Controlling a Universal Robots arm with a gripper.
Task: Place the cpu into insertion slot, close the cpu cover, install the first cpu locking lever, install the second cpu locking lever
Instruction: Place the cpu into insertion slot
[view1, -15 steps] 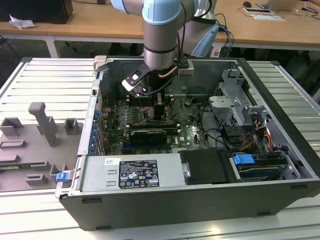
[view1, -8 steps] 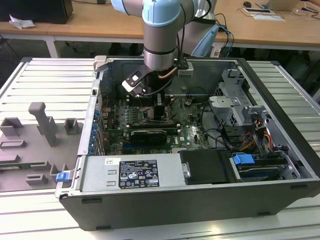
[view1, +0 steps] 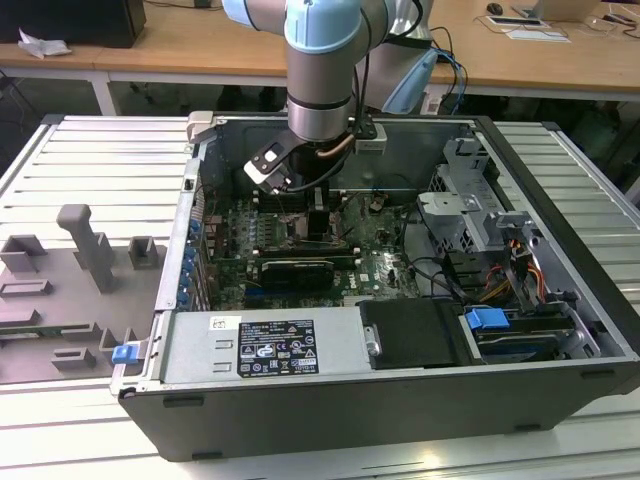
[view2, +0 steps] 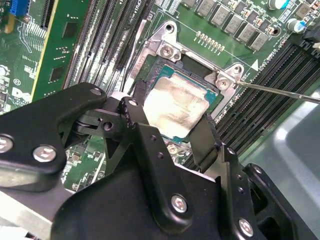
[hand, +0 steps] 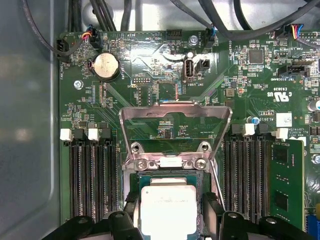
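Silvery-beige metal marks the cpu (view2: 177, 106), which lies square in the insertion slot (view2: 190, 64) with its edges parallel to the slot's dark rim. The gripper (view2: 170, 121) reaches down onto it from directly above the slot. Its two black fingers (view2: 134, 114) are open on opposite sides of the chip rather than gripping it, and the chip already lies in the slot. Whether the chip is fully bedded or sits a little proud of the slot, I cannot tell.

In the first wrist view the cpu cover (hand: 175, 111) stands open, hinged at the edge of the slot farthest from the gripper and leaning away from it. Its large window shows green circuit board (hand: 150, 65) behind. Open like this, it leaves the slot free for the chip and the fingers. A thin metal lever (view2: 280, 92) runs out from one corner of the slot, unlatched, which is what lets the cover stand open. Long black memory slots (hand: 92, 180) flank the insertion slot on two sides.

In the exterior view the arm drops into the open computer case (view1: 400, 420), its gripper (view1: 320, 225) over the slot.
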